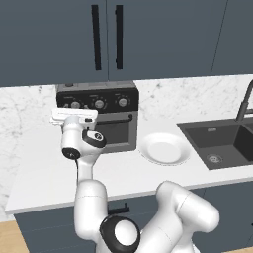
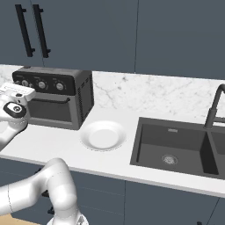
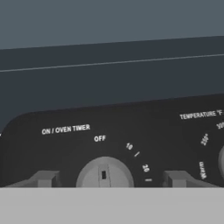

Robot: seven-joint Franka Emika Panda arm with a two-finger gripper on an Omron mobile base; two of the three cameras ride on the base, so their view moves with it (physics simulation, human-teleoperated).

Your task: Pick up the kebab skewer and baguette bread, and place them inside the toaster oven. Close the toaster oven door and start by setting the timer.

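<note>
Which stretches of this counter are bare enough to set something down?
Bare counter lies in front of the toaster oven toward the front edge, and between the white plate and the sink. It is crowded at the oven's knob panel, where the gripper straddles the timer knob.

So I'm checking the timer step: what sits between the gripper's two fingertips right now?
The timer knob of the toaster oven, pointer at OFF, sits between the open fingertips in the hand view.

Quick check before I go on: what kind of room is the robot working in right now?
A home-style kitchen, rendered. A plain white counter carries a toaster oven and a white plate, a dark sink with a faucet sits to the right, and dark wall cabinets hang above.
</note>
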